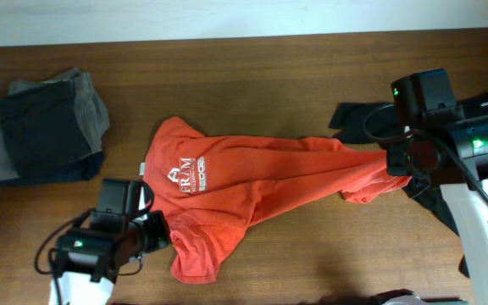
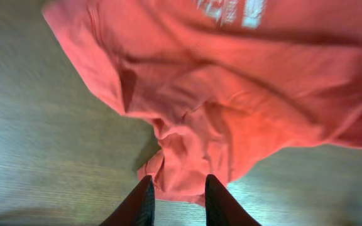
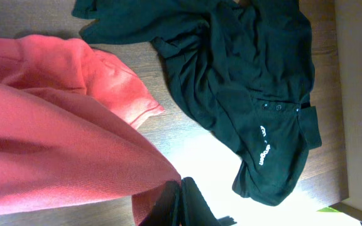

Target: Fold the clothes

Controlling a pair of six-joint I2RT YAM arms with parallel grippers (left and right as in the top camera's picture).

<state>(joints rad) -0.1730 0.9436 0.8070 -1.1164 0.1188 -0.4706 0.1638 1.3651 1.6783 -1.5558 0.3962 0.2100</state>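
While right jaws clamp the red shirt (image 1: pixel 252 174), left jaws stand parted. They hover by its sleeve, at the collar end.

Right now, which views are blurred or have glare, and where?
Left wrist view: the orange-red T-shirt is smeared by blur. Right wrist view: sharp, but glare whitens the table beside the black shirt. Overhead view: sharp except for the blurred left gripper, evenly lit.
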